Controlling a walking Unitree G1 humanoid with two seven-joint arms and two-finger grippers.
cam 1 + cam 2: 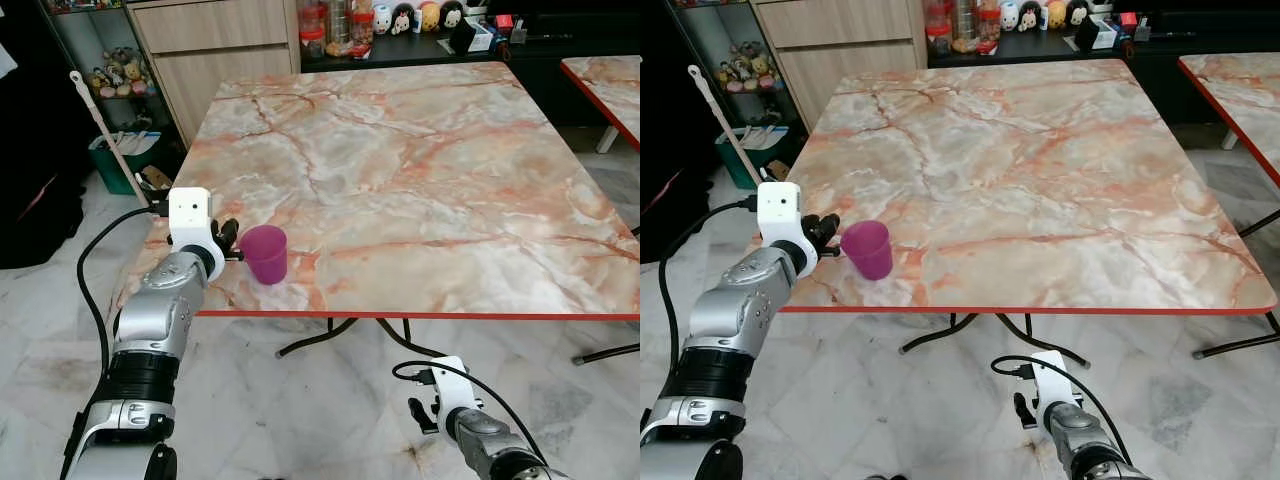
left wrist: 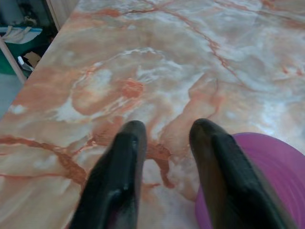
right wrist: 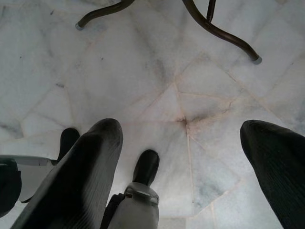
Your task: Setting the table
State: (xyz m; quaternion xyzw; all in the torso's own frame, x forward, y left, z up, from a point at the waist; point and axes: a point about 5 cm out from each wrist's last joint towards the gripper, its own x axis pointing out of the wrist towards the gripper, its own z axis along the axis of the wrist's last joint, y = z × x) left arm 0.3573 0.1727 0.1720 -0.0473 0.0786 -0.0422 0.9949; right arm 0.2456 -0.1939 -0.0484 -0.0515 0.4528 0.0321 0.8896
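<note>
The left gripper (image 2: 164, 138) hovers low over the marble table (image 1: 420, 160) near its front-left corner, its two black fingers (image 2: 119, 176) a little apart with only tabletop between them. The purple cup (image 1: 266, 253) stands upright just beside one finger, outside the gap. The right gripper (image 3: 190, 143) hangs idle below the table edge, fingers spread wide over the tiled floor (image 3: 157, 71)

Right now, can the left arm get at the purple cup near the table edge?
Probably yes. The left gripper is already beside the purple cup, jaws open over bare table, with nothing between them.
</note>
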